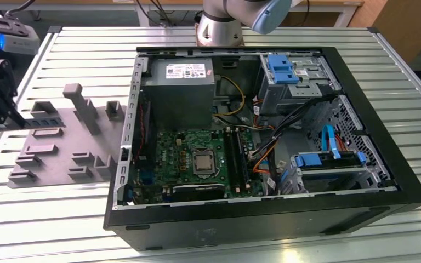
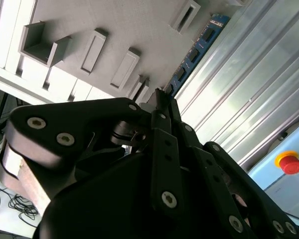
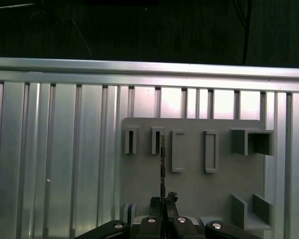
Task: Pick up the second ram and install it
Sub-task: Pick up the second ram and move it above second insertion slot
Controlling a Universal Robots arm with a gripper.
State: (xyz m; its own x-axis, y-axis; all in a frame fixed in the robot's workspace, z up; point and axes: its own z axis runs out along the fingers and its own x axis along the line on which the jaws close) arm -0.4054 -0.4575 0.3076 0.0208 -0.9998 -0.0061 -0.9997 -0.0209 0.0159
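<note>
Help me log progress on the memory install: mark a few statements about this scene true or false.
1. The computer case is open, showing the motherboard. True.
2. The second ram is seated in a motherboard slot. False: it is at the grey holder plate, outside the case.
3. The holder plate lies on the slatted table, on the exterior view's left of the case. True.
4. The end effector hovers over the processor socket. False: it is at the holder plate, shut on one end of the ram.
</note>
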